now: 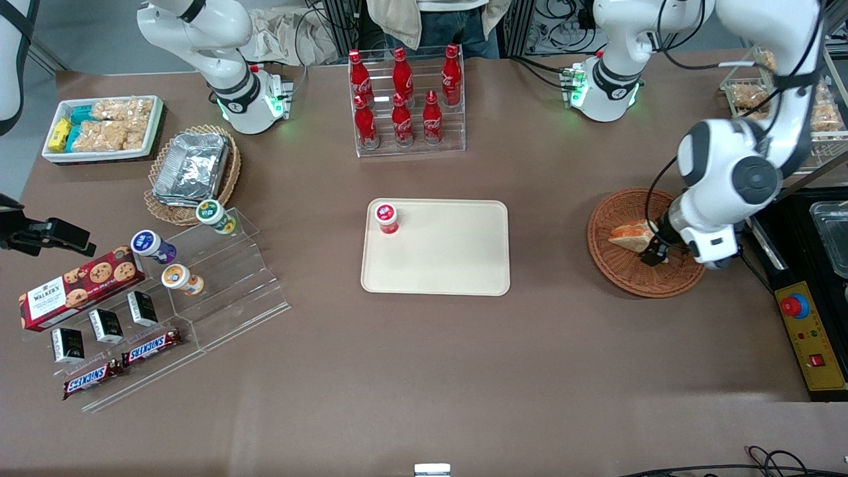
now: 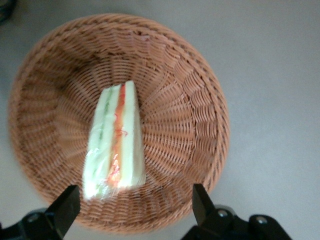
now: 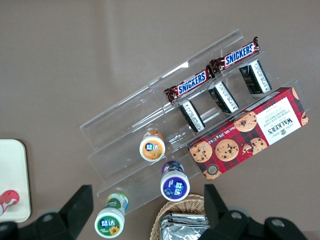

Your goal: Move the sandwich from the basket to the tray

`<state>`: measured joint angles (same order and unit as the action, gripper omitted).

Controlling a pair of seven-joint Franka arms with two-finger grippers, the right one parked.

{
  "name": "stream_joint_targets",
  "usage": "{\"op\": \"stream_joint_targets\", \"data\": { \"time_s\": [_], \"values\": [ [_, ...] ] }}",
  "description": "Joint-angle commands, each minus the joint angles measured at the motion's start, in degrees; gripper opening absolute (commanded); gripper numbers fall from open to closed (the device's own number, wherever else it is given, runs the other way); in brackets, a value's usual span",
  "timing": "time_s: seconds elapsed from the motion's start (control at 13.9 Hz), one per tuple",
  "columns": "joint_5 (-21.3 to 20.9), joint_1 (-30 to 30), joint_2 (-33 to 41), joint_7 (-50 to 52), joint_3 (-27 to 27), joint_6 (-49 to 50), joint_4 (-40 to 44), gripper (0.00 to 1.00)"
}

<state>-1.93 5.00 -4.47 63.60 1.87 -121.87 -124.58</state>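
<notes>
The sandwich lies in the basket, toward the working arm's end of the table. The gripper hangs over the basket, fingers spread, just beside the sandwich. The tray sits mid-table, well apart, a cup on its corner.

basket: rough woven wicker | sandwich: glossy clear wrap | tray: smooth matt plastic
</notes>
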Motion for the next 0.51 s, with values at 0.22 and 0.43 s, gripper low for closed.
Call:
{"op": "stream_joint_targets", "data": {
  "time_s": [0.22,0.43],
  "values": [
    [-0.4,-0.5,8.4,-0.1,0.2,12.8,4.0,1.00],
    [-0.2,-0.6,12.6,-0.5,1.4,9.4,-2.0,1.00]
  ]
}}
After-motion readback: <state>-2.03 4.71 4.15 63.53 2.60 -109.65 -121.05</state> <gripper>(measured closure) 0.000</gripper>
